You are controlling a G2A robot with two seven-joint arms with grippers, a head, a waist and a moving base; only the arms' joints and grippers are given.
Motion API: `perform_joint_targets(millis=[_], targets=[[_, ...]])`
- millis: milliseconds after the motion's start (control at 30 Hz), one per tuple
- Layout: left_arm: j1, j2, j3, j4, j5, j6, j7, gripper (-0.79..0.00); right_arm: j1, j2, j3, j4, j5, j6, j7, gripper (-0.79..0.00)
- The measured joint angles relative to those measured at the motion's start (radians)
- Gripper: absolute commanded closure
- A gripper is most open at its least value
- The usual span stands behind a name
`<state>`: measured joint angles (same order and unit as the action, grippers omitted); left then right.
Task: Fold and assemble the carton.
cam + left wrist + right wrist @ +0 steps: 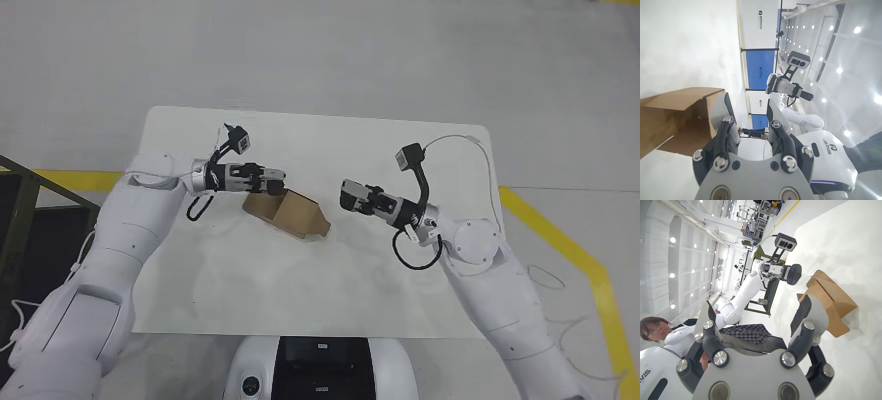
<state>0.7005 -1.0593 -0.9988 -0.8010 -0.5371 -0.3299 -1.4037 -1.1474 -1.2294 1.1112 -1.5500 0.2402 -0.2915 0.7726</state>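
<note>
Carton (287,213) (one, brown), one white table (330,290)

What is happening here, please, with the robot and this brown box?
A two-armed robot is working on a brown carton that lies on the white table, not yet closed, its end flaps loose. The left gripper is part open above one open end, clear of it. The right gripper is open too, close to the other end but apart from it, holding nothing.

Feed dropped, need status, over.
Left gripper part open above carton. Right gripper open, short of it. Carton on table, flaps open. Nothing blocking.
</note>
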Motion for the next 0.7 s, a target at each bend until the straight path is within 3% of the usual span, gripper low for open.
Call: perform_joint_targets(millis=[367, 700], targets=[[-0.043, -0.03, 0.068, 0.108, 0.089, -0.011, 0.014, -0.249, -0.024, 0.005, 0.01, -0.015, -0.009, -0.002, -0.007, -0.776], [-0.033, -0.027, 0.059, 0.097, 0.106, -0.061, 0.003, -0.259, -0.039, 0.005, -0.006, -0.045, -0.024, 0.007, -0.011, -0.776]])
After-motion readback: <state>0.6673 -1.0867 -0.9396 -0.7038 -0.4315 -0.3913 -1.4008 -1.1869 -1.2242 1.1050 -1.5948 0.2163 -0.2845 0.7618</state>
